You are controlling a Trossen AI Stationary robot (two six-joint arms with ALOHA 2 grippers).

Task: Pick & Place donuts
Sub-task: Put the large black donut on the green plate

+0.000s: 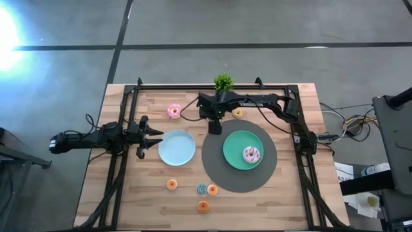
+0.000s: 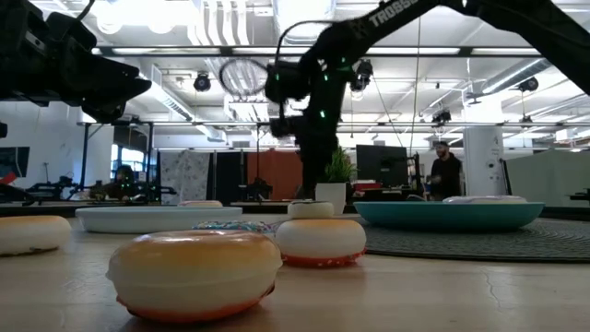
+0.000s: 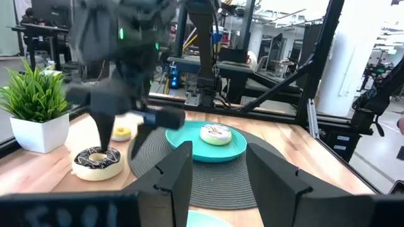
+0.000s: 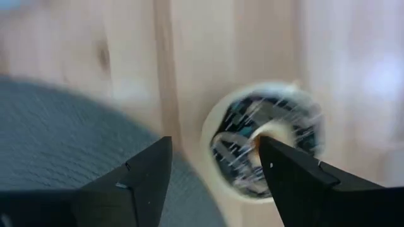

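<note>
My right gripper [image 1: 214, 124] is open and points down over the dark chocolate donut [image 3: 96, 162], which lies flat on the wood near the mat's far-left edge. In the right wrist view one fingertip [image 4: 271, 151] is over the donut's hole [image 4: 265, 135] and the other is outside the ring. My left gripper [image 1: 154, 136] is open and waits just left of the light-blue plate [image 1: 177, 147]. The pale sprinkled donut [image 1: 251, 154] lies on the teal plate [image 1: 235, 145]. The pink donut [image 1: 174, 111] and a yellow mini [image 1: 237, 113] lie on the far side of the table. My right gripper comes at the chocolate donut from above with its fingers on either side of one part of the ring [image 3: 113, 165]. I cannot tell whether either finger touches it.
The teal plate sits on a round dark mat [image 1: 215, 164]. Several minis lie toward the near edge: orange [image 1: 171, 184], blue [image 1: 201, 189], orange [image 1: 212, 189] and reddish-orange [image 1: 203, 206]. A small green plant [image 1: 223, 82] stands at the far edge, just behind my right gripper.
</note>
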